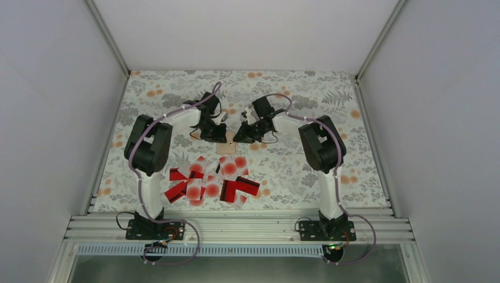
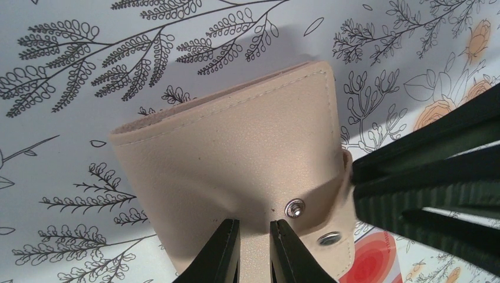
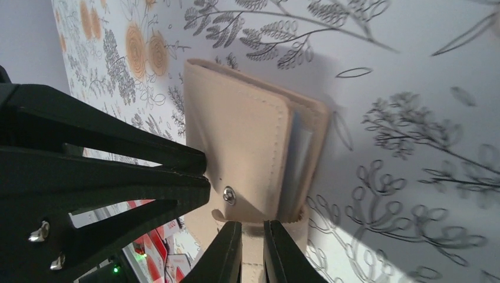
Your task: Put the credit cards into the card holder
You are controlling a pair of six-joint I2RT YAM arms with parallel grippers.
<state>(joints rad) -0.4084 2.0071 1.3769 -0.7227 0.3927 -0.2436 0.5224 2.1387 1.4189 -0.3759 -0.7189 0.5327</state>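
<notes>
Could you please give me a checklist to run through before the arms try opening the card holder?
1. Hold of the left gripper on the card holder: ok, shut and pressing on its face.
2. Hold of the right gripper: not ok, part open at the holder's snap strap.
3. Holder unfolded: not ok, it is folded.
4. Is the snap undone: cannot tell.
5. Are the credit cards at hand: ok, piled on the table, nearer the arm bases.
</notes>
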